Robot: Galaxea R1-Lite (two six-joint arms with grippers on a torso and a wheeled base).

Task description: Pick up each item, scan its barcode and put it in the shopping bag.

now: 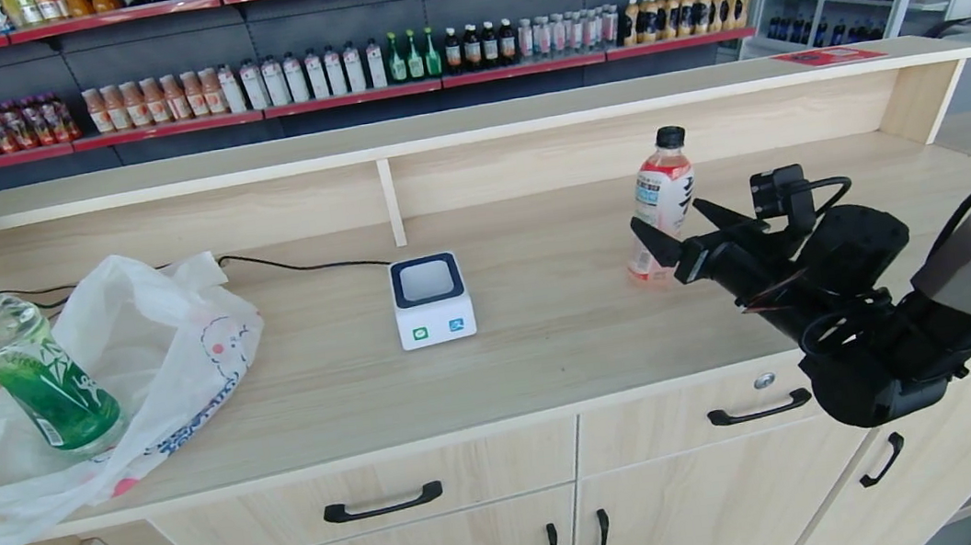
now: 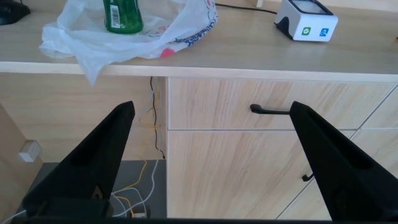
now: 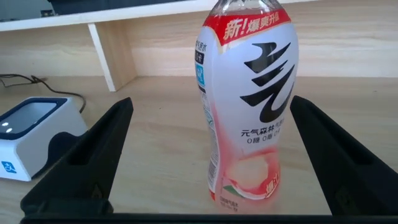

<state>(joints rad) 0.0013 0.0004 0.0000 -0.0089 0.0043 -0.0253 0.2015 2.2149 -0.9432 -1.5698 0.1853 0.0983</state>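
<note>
- A light wooden bench runs across in front of me, with drawers and black handles below it.
- A crumpled white plastic shopping bag lies at its left end.
- A clear bottle with a green label stands upright against the bag's left part; I cannot tell whether it is inside the bag.
- A small white scanner box with a dark blue top frame sits mid-bench, with a black cable running left from it.
- A pink-labelled bottle with a black cap stands upright to the right, well apart from the scanner.
- My black right gripper hangs just beside this bottle, fingers spread, tips level with its lower half.
</note>
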